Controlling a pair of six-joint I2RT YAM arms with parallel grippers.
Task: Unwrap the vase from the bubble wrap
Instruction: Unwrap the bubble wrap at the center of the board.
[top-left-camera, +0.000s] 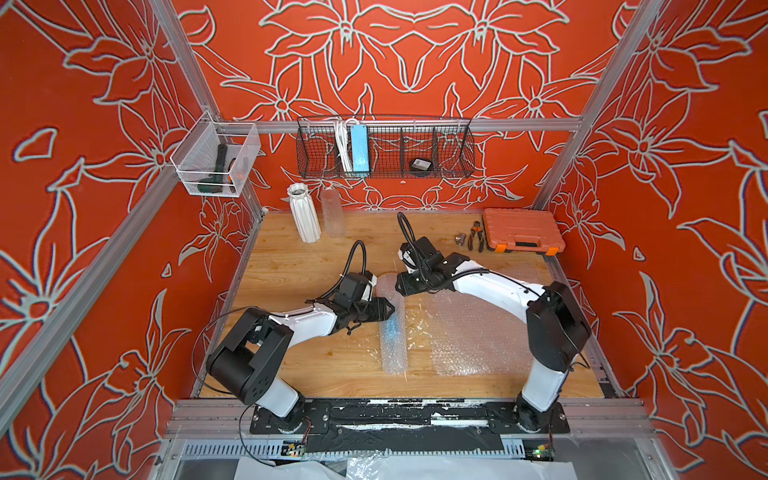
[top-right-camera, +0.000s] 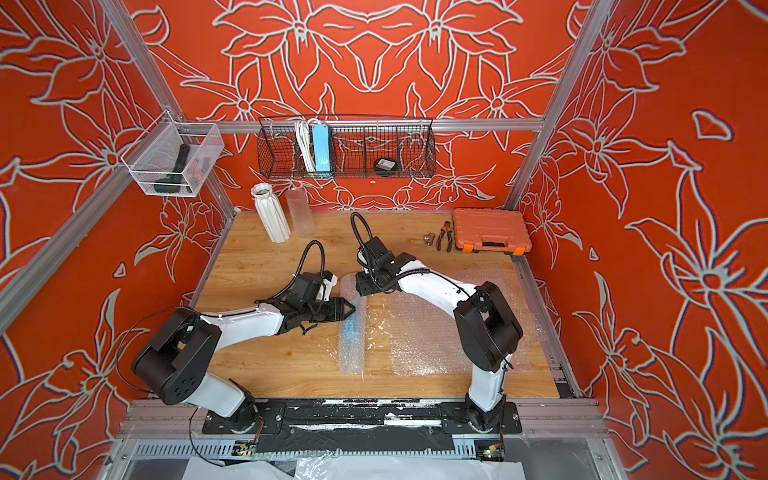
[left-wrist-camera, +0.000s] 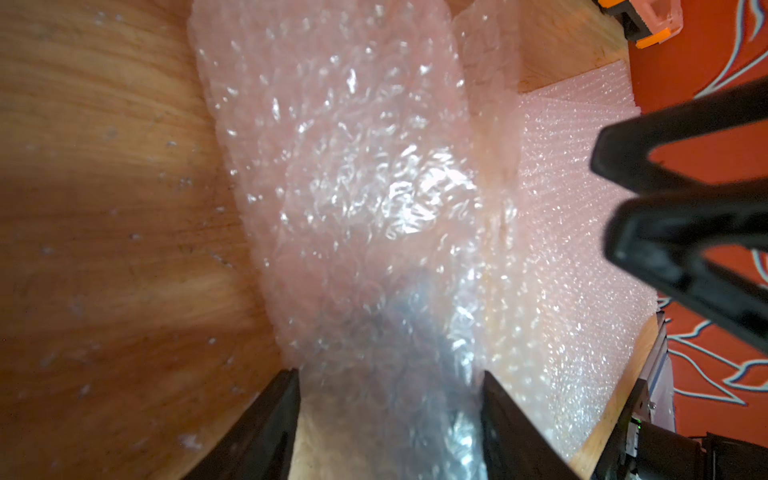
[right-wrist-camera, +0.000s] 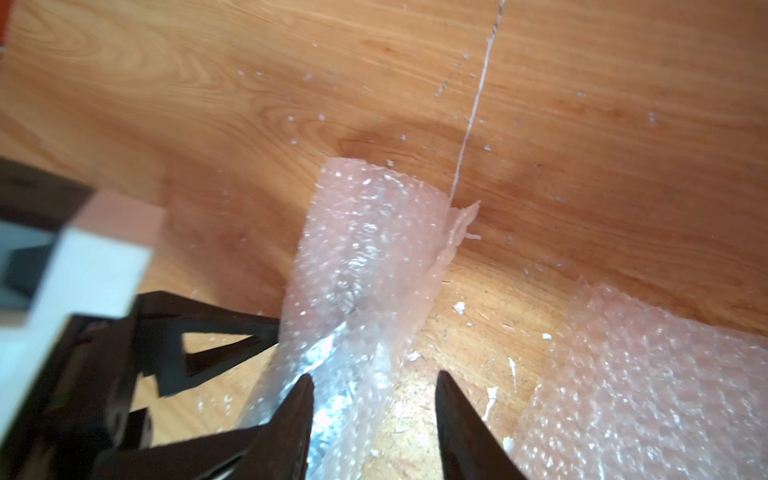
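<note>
A roll of bubble wrap (top-left-camera: 392, 332) lies lengthwise mid-table, and a blue vase (top-left-camera: 392, 328) shows dimly through it. My left gripper (top-left-camera: 390, 309) reaches the roll from the left. In the left wrist view it (left-wrist-camera: 390, 378) stands open astride the roll (left-wrist-camera: 345, 187), with bare wood showing inside one finger. My right gripper (top-left-camera: 397, 286) hangs at the roll's far end. The right wrist view shows it (right-wrist-camera: 374, 378) open, one finger (right-wrist-camera: 299, 407) against the wrap (right-wrist-camera: 365, 249), with part of the roll and some bare wood between the jaws. A flat bubble wrap sheet (top-left-camera: 469, 332) lies to the right.
A white ribbed vase (top-left-camera: 304, 214) and a clear cylinder (top-left-camera: 332, 212) stand at the back left. An orange tool case (top-left-camera: 521, 230) and pliers (top-left-camera: 476, 235) lie at the back right. A black wire basket (top-left-camera: 384, 147) and a white mesh basket (top-left-camera: 216, 160) hang on the frame.
</note>
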